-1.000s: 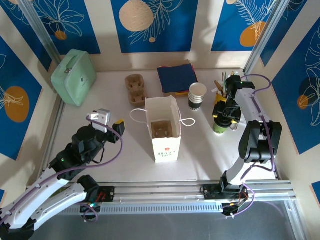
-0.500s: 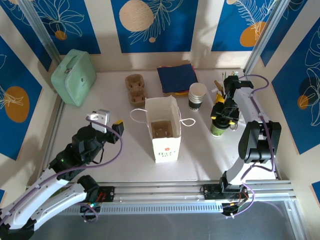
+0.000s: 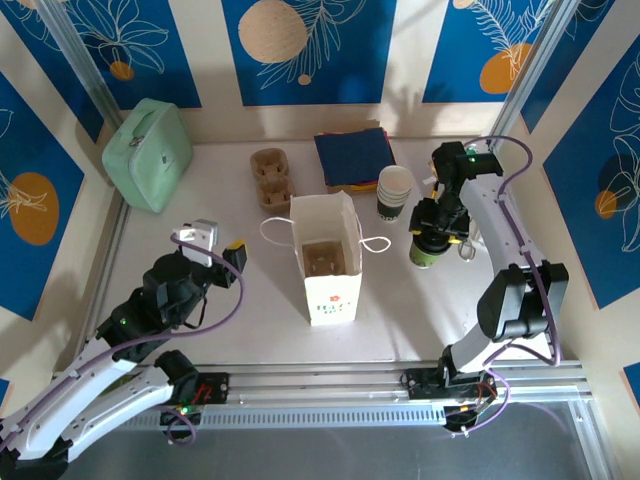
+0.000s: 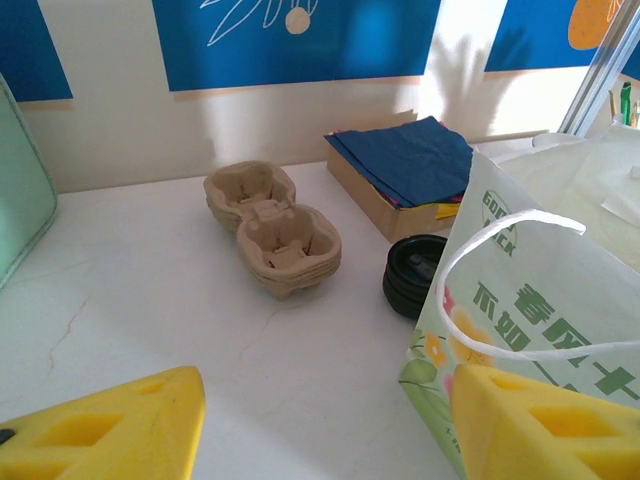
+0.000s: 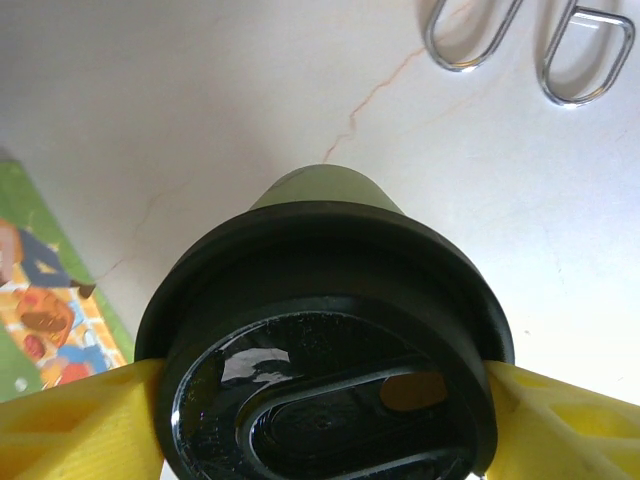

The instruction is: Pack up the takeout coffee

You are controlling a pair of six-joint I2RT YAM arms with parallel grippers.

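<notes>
The takeout coffee (image 3: 424,252), a small greenish paper cup with a round black lid (image 5: 320,350), is held at its lid rim by my right gripper (image 3: 432,234), which is shut on it from both sides. Yellow fingers (image 5: 80,420) press the lid's edge. The cup hangs right of the open white paper bag (image 3: 328,262), close beside the stack of lidless cups (image 3: 394,190). My left gripper (image 3: 226,254) stands open left of the bag, nothing between its yellow fingers (image 4: 100,430). The bag's printed side (image 4: 540,300) fills its right foreground.
A pulp cup carrier (image 3: 269,178) and a box of blue napkins (image 3: 354,156) sit behind the bag. Loose black lids (image 4: 415,275) lie by the bag's back corner. A mint green case (image 3: 148,152) stands at the far left. Wire loops (image 5: 520,30) lie beyond the cup.
My right gripper has carried the cup a little to the left, towards the bag and the cup stack. The left arm has stayed still.
</notes>
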